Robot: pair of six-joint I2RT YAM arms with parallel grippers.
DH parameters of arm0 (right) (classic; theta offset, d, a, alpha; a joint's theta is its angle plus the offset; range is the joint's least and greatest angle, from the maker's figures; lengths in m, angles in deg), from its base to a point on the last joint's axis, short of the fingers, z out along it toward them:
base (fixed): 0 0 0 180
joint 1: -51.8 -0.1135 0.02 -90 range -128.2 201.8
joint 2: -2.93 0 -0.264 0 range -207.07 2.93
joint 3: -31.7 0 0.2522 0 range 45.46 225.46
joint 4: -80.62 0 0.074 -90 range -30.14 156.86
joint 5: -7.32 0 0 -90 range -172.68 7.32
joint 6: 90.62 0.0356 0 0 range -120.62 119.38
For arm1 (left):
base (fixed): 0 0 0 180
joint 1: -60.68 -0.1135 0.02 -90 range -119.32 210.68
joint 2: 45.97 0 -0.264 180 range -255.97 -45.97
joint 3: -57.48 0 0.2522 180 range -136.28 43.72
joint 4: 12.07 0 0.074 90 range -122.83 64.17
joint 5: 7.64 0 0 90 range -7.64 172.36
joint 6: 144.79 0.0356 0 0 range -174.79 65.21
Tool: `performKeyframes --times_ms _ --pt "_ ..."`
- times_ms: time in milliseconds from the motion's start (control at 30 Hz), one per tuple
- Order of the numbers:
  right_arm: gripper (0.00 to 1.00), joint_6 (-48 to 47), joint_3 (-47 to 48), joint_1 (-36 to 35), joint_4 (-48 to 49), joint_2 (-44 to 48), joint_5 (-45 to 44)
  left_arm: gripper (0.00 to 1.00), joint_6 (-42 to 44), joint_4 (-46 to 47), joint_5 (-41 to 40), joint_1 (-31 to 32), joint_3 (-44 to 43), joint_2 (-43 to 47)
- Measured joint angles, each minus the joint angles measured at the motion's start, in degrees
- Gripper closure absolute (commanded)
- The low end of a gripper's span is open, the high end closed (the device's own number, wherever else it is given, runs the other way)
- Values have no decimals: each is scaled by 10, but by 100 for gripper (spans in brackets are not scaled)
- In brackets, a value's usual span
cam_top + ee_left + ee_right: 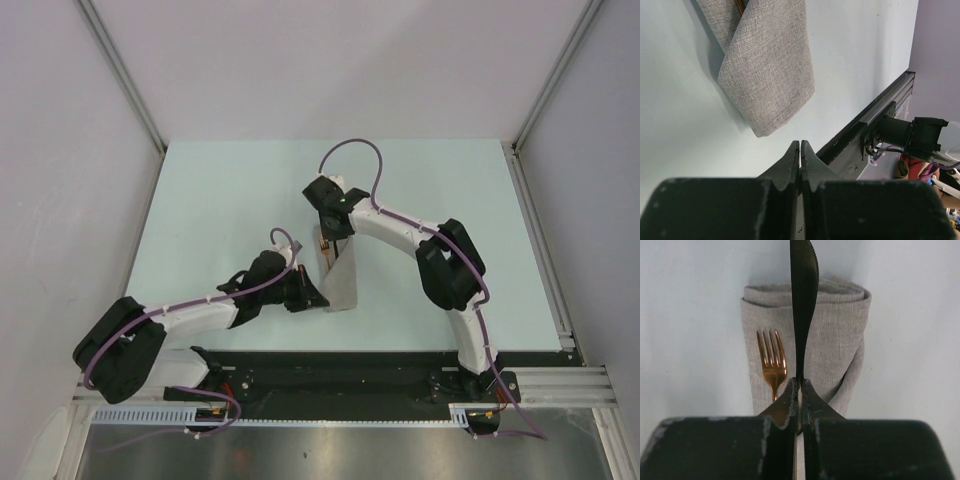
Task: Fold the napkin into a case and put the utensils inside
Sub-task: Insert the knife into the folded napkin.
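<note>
The napkin (343, 282) lies as a narrow folded case (840, 340) in the middle of the pale table, its near end straight (770, 70). The copper-orange fork (771, 365) rests on the cloth, tines pointing away from the right wrist camera; its lower handle is hidden behind the fingers. My right gripper (800, 385) is shut on the thin black utensil (804, 305), which shows its flat side above the cloth. It hovers over the case's far end (335, 228). My left gripper (800, 145) is shut and empty, just off the case's near left corner (312, 293).
A black rail (350, 365) runs along the table's near edge, close to the left gripper (865, 125). Grey walls with metal posts (120, 75) close in the left, right and back sides. The right arm's elbow (450, 265) stands right of the napkin.
</note>
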Motion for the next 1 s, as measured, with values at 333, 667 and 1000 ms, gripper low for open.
performKeyframes --times_ms 333,667,1000 --pt "100 30 -63 -15 2 30 13 94 0 0 -1 0 4 10" --pt "100 51 -88 -18 9 32 24 94 0 0 -1 0 7 16" --pt "100 66 -116 -24 16 43 30 93 0 -2 -1 0 8 20"
